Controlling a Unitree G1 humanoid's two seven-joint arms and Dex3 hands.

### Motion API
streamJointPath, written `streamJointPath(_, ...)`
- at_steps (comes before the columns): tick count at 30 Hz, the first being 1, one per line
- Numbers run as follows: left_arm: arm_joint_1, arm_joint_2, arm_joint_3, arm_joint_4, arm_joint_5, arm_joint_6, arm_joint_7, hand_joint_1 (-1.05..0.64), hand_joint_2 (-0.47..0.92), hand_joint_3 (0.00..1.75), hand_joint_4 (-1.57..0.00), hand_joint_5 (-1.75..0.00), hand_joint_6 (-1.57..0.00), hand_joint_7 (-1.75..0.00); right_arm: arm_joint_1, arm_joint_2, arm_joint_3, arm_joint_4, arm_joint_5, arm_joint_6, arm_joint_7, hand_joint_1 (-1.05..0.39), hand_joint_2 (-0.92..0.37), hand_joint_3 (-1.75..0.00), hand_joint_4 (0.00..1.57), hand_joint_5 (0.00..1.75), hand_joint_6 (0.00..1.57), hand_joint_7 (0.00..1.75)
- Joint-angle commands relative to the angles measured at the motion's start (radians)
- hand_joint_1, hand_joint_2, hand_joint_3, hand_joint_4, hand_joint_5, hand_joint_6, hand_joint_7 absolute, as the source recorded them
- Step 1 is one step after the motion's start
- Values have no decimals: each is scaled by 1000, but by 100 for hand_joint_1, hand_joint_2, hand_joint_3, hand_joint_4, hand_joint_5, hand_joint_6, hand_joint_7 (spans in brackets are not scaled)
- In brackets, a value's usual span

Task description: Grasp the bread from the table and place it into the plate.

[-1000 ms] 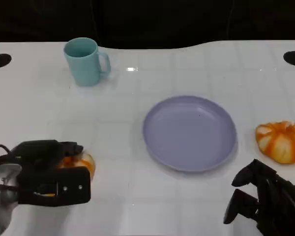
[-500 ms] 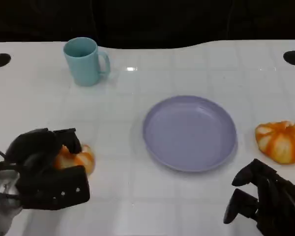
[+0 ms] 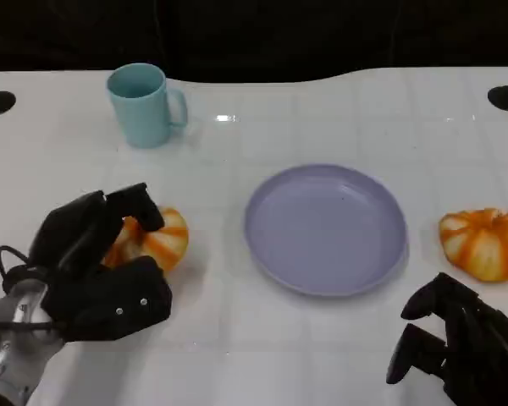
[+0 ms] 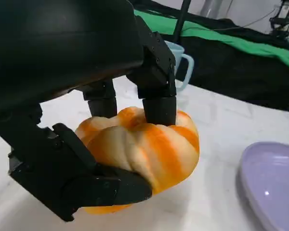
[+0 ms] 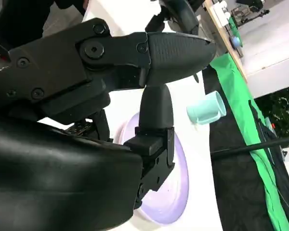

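White bench (image 3: pixel 322 355) first, then the lilac plate (image 3: pixel 326 228) at its centre, sitting empty. Left of it, the left hand (image 3: pixel 93 271) has its fingers (image 4: pixel 159 103) clamped around the orange-striped bread (image 3: pixel 152 239), so the carry runs rightward. Right hand (image 3: pixel 457 347) rests near the bench's front edge, fingers curled, holding nothing.

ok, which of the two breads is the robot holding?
The bread left of the plate, in the left hand; the other lies untouched.
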Motion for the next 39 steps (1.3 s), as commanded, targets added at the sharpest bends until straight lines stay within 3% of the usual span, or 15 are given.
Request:
streamJointPath(1, -30, 2, 10, -54, -15, 13, -35, -18, 51, 124, -83, -175, -69, -175, -2, -11, -9, 10, 11, -2, 5, -54, -92, -44, 61, 175, 38, 167)
streamJointPath(8, -87, -31, -2, -128, -12, 76, -93, -15, 49, 118, -81, -175, -67, -175, -3, -12, -4, 24, -9, -24, 10, -52, -92, -45, 61, 175, 39, 167)
streamJointPath(18, -177, -87, -28, -86, 19, 46, -66, -9, 48, 114, -83, -175, -68, -175, -3, -9, -2, 31, -7, -32, 12, -52, -92, -45, 61, 175, 40, 168)
streamJointPath(25, -258, -135, -63, -16, 47, -12, -39, -8, 50, 115, -79, -175, -67, -175, 2, -7, 2, 24, -4, -27, 8, -52, -92, -45, 61, 175, 40, 167)
streamJointPath(29, -302, -171, -90, 42, 70, -51, 2, -9, 42, 127, -87, -175, -71, -175, 7, -8, 4, 20, -4, -26, 8, -53, -92, -46, 62, 175, 40, 167)
streamJointPath(39, -415, -248, -135, 211, 81, -114, 23, -15, 44, 130, -91, -175, -71, -175, 11, -3, 9, 15, -4, -27, 4, -53, -92, -43, 62, 175, 40, 166)
